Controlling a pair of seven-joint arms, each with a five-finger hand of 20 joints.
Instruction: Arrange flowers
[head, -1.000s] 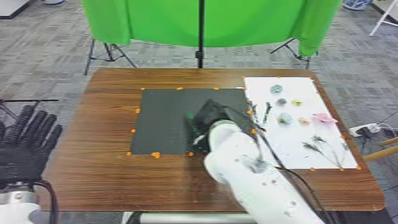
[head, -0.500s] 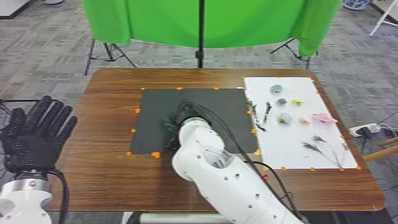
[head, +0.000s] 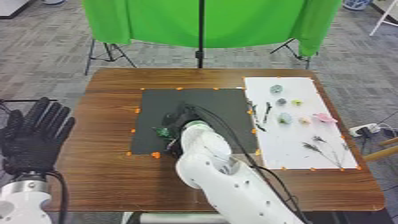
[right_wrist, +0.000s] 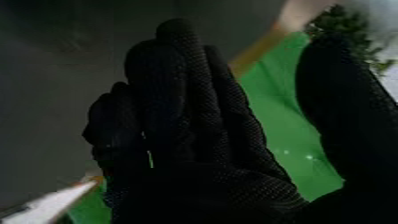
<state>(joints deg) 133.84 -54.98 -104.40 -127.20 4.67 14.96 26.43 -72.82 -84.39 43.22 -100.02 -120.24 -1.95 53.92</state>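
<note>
The right hand (head: 181, 116) is over the black mat (head: 156, 107) on the worktop (head: 98, 175). Its fingers (right_wrist: 164, 95) are partly curled and close together, the thumb (right_wrist: 330, 95) stands well apart from them, and I see nothing held between. The green piece (head: 162, 132) lies on the mat just beside this hand, on the robot's left of it and a little nearer to the robot. Whether the two touch, I cannot tell; which way its long axis goes, I also cannot tell.

The left hand (head: 34, 145) is open, beyond the left edge of the worktop, so the right hand is clearly the nearer one. If the piece must be corrected, I think a small move to the left and back would be enough, but the thumb side could push it by accident. For another flower, such as the pink flower (head: 324, 118), the right hand would have to go right, to the white sheet (head: 268, 156).
</note>
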